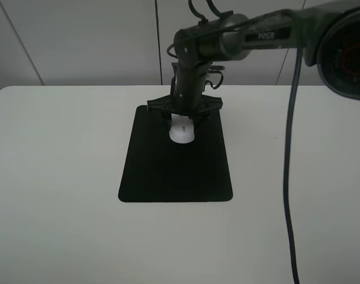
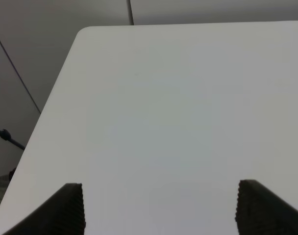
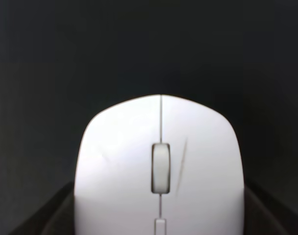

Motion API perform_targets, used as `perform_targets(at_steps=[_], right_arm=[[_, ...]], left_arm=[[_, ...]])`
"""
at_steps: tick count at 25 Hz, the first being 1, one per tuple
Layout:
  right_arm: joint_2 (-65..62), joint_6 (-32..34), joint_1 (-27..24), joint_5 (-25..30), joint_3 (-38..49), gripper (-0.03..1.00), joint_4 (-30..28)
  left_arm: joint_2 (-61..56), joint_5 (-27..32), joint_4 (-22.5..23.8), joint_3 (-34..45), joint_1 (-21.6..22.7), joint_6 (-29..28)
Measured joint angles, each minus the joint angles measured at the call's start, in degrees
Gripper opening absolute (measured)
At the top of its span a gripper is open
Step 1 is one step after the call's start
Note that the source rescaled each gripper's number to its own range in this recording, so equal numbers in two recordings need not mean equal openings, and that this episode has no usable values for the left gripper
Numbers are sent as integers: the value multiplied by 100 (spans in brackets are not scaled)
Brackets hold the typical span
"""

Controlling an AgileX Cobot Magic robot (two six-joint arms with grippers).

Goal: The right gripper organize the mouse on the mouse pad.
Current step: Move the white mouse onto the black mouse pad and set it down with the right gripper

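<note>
My right arm [image 1: 269, 32] reaches over the desk [image 1: 55, 177] to the pad [image 1: 174, 171].
My right gripper [image 1: 183, 121] points steeply down at the pad's far end, its fingers [image 3: 51, 220] flanking the mouse [image 1: 182, 132] lying there; whether they clamp it I cannot tell. My left gripper [image 2: 161, 210] hangs spread over the desk.

A robot lab bench; bare white table [image 1: 61, 177]; plain grey panelled wall [image 1: 79, 41].
</note>
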Motion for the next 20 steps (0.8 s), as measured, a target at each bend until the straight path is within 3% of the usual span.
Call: perform_targets(at_steps=[20], right_arm=[[143,180,123,-112,0,1,-196]], left_arm=[[0,0,0,0,0,0]])
